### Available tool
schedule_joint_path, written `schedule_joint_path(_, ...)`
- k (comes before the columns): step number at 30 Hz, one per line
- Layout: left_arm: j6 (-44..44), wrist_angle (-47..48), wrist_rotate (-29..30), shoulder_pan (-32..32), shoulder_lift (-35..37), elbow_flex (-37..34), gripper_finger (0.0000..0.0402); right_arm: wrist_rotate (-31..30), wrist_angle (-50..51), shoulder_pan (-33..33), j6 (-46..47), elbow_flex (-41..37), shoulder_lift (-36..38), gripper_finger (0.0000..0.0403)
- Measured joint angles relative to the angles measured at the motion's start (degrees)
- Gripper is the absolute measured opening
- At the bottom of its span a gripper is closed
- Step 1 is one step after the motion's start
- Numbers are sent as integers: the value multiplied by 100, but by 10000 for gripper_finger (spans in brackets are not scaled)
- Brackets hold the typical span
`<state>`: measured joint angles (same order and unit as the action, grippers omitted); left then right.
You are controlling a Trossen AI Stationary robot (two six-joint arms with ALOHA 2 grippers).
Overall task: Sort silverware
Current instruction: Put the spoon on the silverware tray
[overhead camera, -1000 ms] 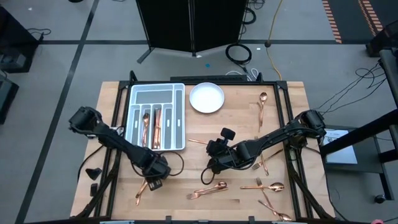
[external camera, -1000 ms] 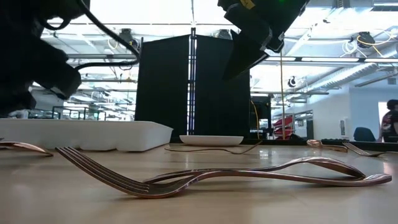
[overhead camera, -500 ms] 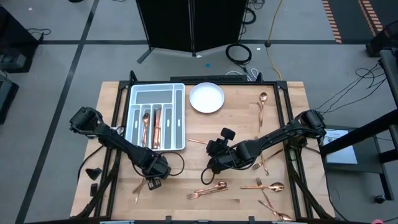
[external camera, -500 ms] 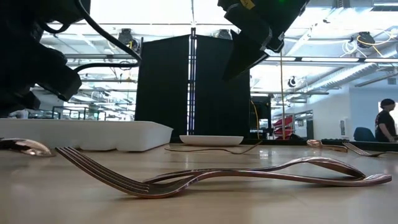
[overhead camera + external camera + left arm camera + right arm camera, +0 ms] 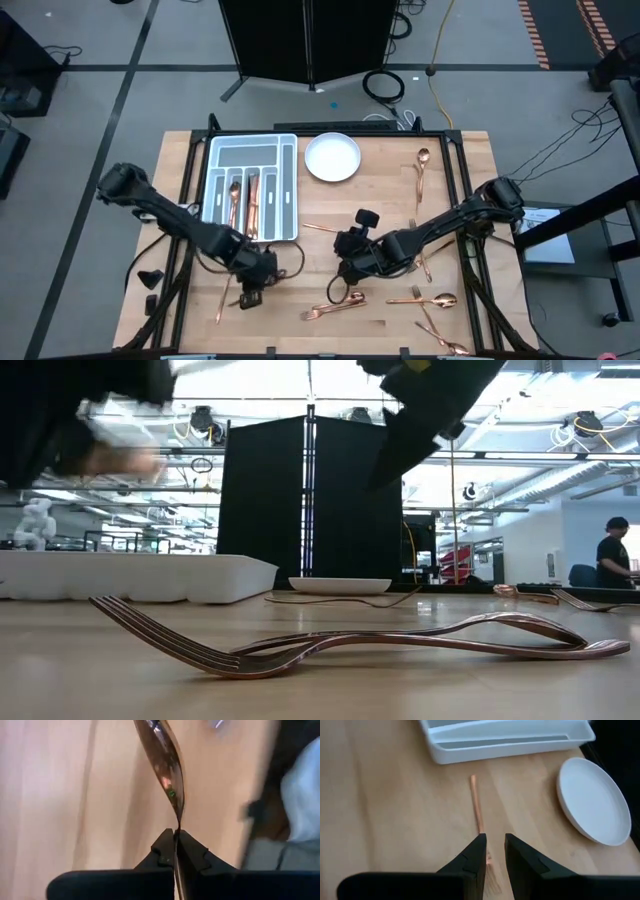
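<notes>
One wrist view alone showed the left gripper [image 5: 175, 851] clamped on a spoon [image 5: 167, 775], bowl toward twelve o'clock.

A pale wooden worktop [image 5: 380, 200] carries a grey compartmented plastic tray [image 5: 287, 190], a round white plate [image 5: 332, 157], and scattered copper-coloured forks and spoons [image 5: 424, 299].
</notes>
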<state>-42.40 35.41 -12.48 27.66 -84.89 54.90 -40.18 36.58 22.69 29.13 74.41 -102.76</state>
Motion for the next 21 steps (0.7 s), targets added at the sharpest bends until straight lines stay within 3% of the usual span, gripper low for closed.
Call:
schedule_joint_path(5, -69, 163, 703, -352, 1023, 11, 1, 2, -15, 80, -108, 0, 0, 61)
schedule_joint_path(11, -985, 1552, 1431, -1177, 2073, 8, 1, 4, -42, 78, -121, 0, 0, 61)
schedule_joint_path(15, -1957, 2949, 1710, -1957, 2322, 6, 1, 4, -72, 78, -129, 0, 0, 61)
schedule_joint_path(18, -2008, 3642, 1717, -2595, 2315, 4, 1, 3, -84, 70, -153, 0, 0, 61)
schedule_joint_path(21, -1837, 3703, 1651, -3219, 2229, 2, 1, 9, -97, 65, -175, 0, 0, 61)
